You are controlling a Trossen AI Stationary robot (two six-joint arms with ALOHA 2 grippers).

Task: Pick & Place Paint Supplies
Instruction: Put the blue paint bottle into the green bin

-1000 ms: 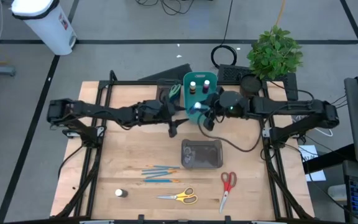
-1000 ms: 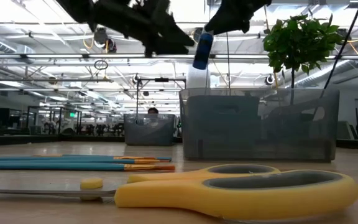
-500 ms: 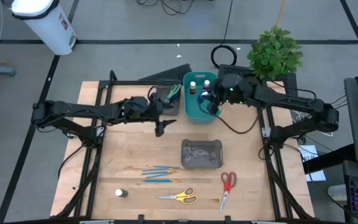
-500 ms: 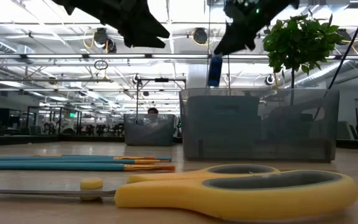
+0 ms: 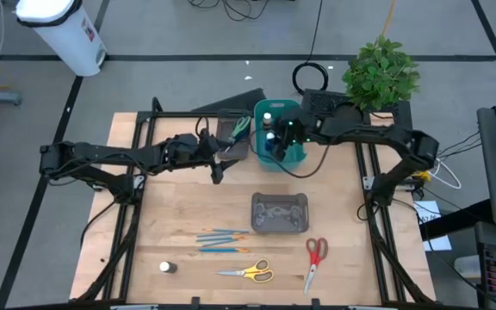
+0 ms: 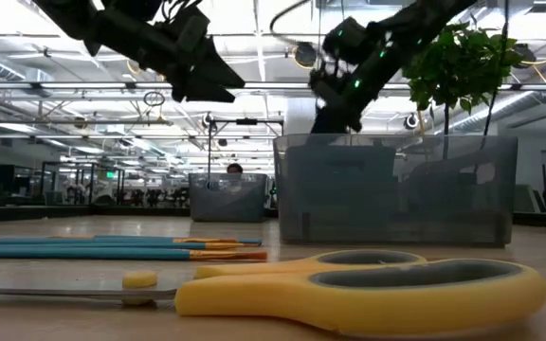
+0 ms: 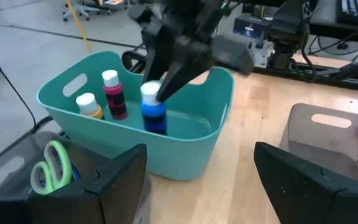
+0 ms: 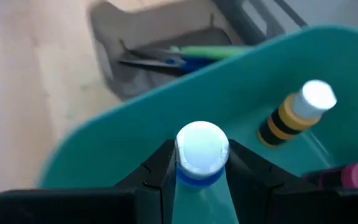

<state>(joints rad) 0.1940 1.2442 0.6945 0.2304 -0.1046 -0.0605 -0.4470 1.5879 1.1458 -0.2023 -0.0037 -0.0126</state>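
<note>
A teal bin stands at the table's far middle. Inside it are an orange paint bottle, a magenta one and a blue one, all white-capped. My right gripper reaches into the bin and is shut on the blue bottle. My left gripper hangs open to the bin's left, holding nothing. On the near table lie the brushes, yellow scissors, red scissors and a small bottle. Green scissors lie in a dark tray. My right gripper pinches the blue bottle's white cap between its two fingers. The fingers slant down into the bin from the table's right. The bottle stands upright inside the bin; the bin's near wall hides its bottom, so whether it rests on the floor I cannot tell.
A dark grey tray sits at the table's middle, another left of the bin. A potted plant stands at the far right corner. Bare wood lies between the bin and the brushes.
My right gripper has carried the blue bottle from over the bin's near edge toward the table's far side and down into the bin; the bottle, tilted before, now stands upright. My left gripper has drawn back toward the table's left edge, away from the bin.
</note>
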